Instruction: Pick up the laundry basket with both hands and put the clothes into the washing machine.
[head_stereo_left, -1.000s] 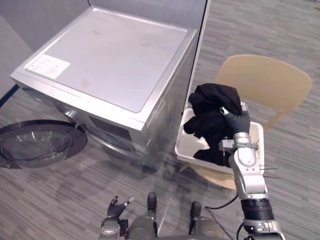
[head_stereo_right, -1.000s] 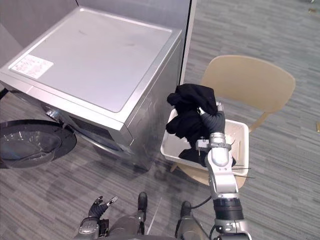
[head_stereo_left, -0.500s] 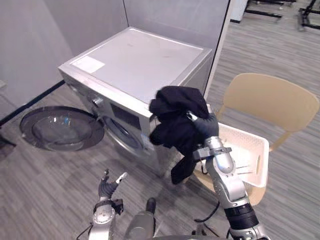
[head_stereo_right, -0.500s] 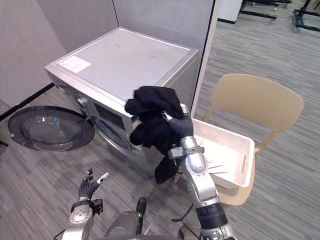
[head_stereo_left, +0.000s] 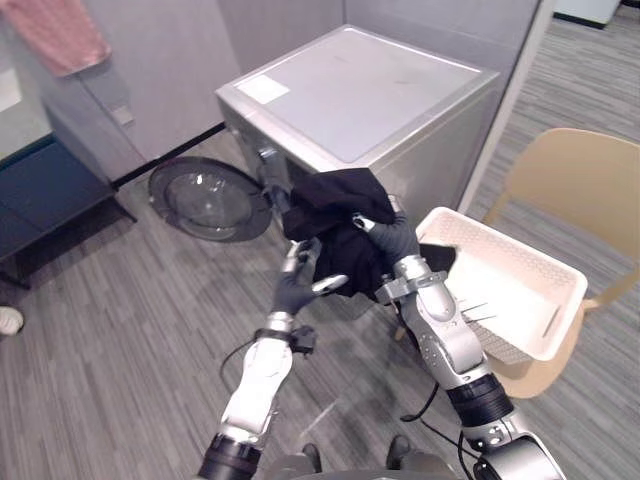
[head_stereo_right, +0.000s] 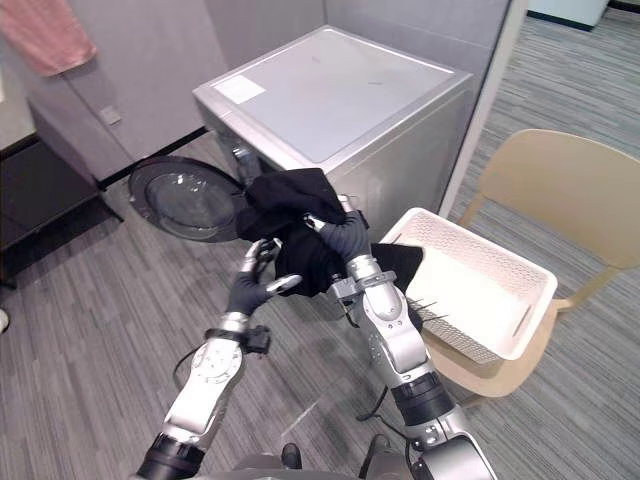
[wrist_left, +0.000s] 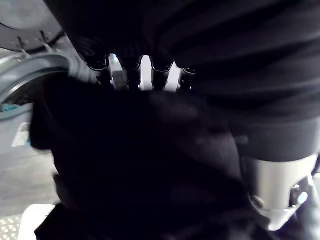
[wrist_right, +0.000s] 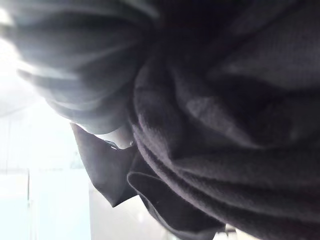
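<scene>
Black clothes (head_stereo_left: 335, 200) are bunched in my right hand (head_stereo_left: 392, 238), its fingers curled tight into the bundle, held up in front of the washing machine (head_stereo_left: 370, 95). My left hand (head_stereo_left: 296, 290) is just beside it, fingers straight against the fabric. The laundry basket (head_stereo_left: 520, 248) rests on the chair (head_stereo_left: 570, 170). I'd gather the hanging cloth from below, steer low past the open door (head_stereo_left: 205, 197), and release only inside the drum.
</scene>
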